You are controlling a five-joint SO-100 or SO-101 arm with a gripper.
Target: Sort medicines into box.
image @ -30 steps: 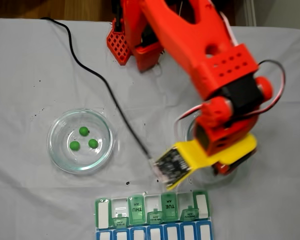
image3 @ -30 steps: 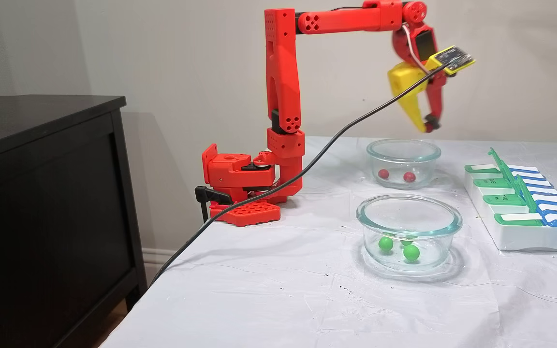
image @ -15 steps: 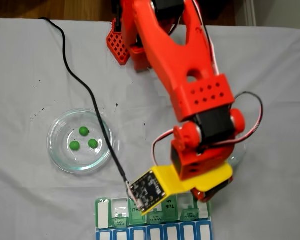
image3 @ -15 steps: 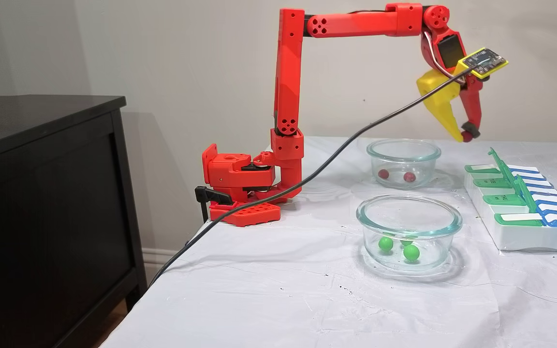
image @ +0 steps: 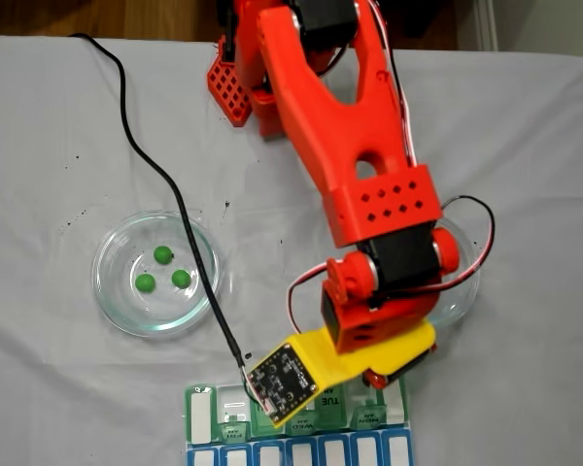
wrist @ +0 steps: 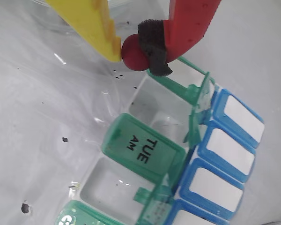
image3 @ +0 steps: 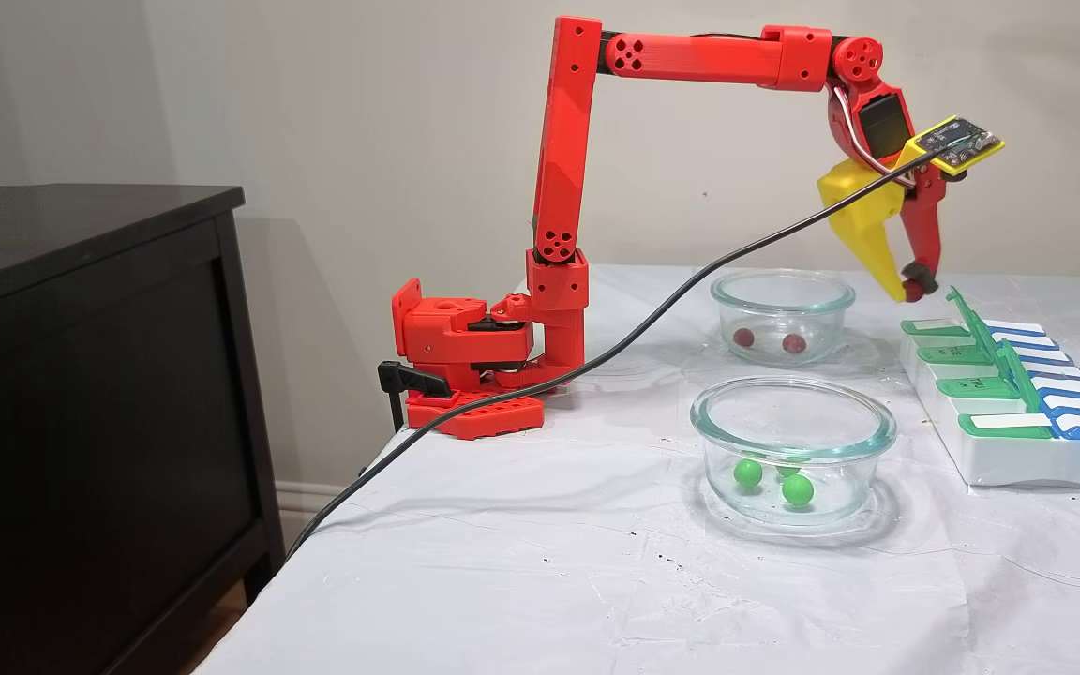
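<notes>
In the fixed view from above, the red arm's yellow-and-red fingers (image: 394,374) sit over the right-hand end of the flat green-lidded weekly pill organizer (image: 202,416), with the shallow glass dish of three small green balls (image: 161,269) well off to their left; half a second earlier they hung slightly farther right and short of the row. In the wrist view the fingers (wrist: 135,49) are clenched on one glossy red ball (wrist: 134,52), and the open clear cell next to the lid marked TUE lies just below and slightly right of them, so the drop turns on carrying the ball that way. In the side fixed view the fingers (image3: 907,289) hover just above the organizer's near edge (image3: 1027,464), lower and closer to it than before, the glass bowl holding two red balls (image3: 782,312) behind them.
</notes>
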